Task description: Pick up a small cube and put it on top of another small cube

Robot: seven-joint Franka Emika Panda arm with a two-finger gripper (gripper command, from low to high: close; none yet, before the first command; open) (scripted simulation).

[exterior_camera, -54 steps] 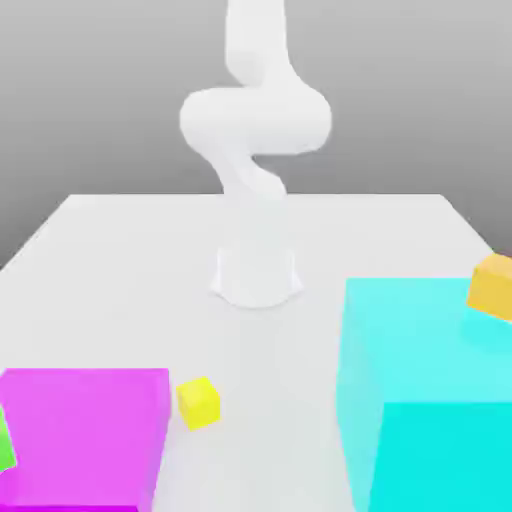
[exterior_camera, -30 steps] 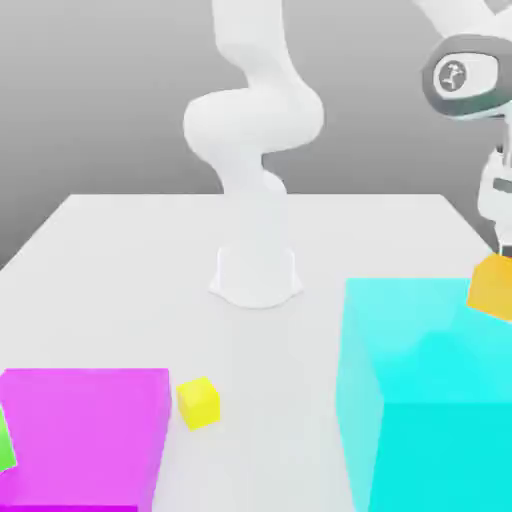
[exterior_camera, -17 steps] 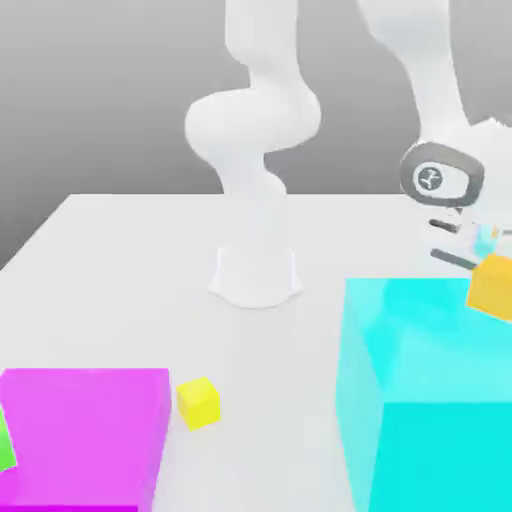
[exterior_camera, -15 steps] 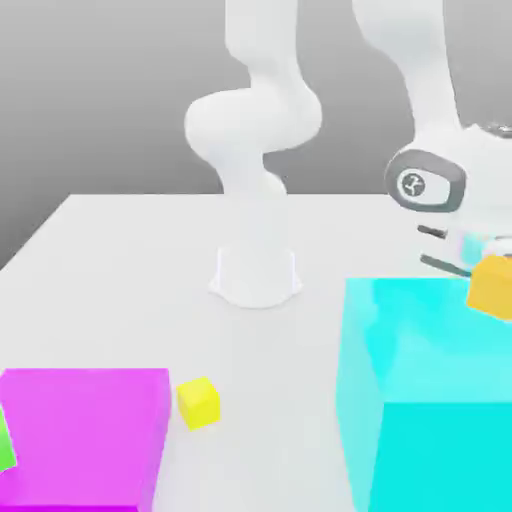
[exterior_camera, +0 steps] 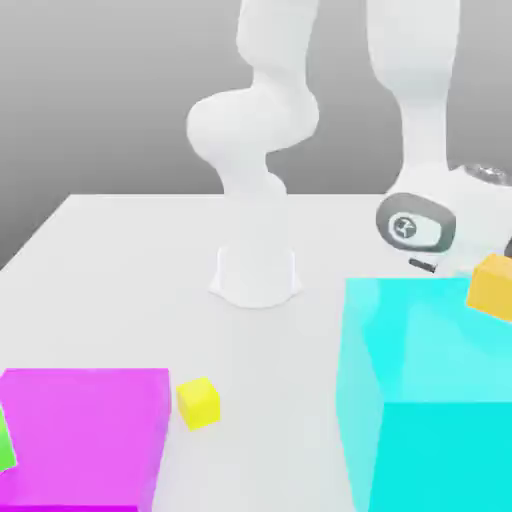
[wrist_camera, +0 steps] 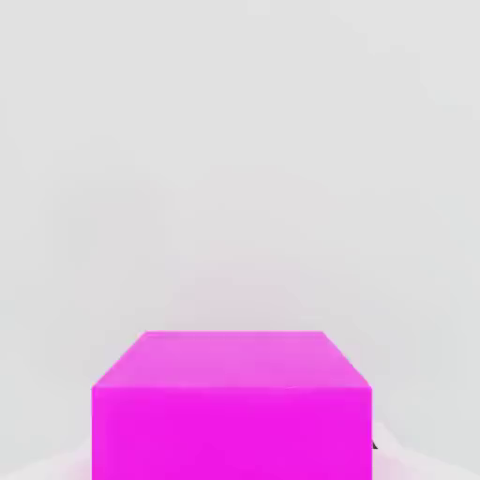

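White table (exterior_camera: pixel 120 270); arm base (exterior_camera: pixel 258 272) at rear centre. In ext. view the arm comes down on the ext. view's right, w/ the wrist (exterior_camera: pixel 418 226) low behind the big cyan block (exterior_camera: pixel 425 390). Gripper itself is behind that block, fingers hidden; jaws are closed on a small magenta block.

Small orange cube (exterior_camera: pixel 492 286) sits tilted at the cyan block's far right top edge, just beside the wrist; contact w/ the hand can't be judged. Small yellow cube (exterior_camera: pixel 198 402) rests on the table near front, just right of the big magenta block (exterior_camera: pixel 85 435), well apart from the orange one. Green piece (exterior_camera: pixel 6 448) at left edge, partly cut off.

Hand view: the held magenta block (wrist_camera: pixel 232 403) over the pale surface.
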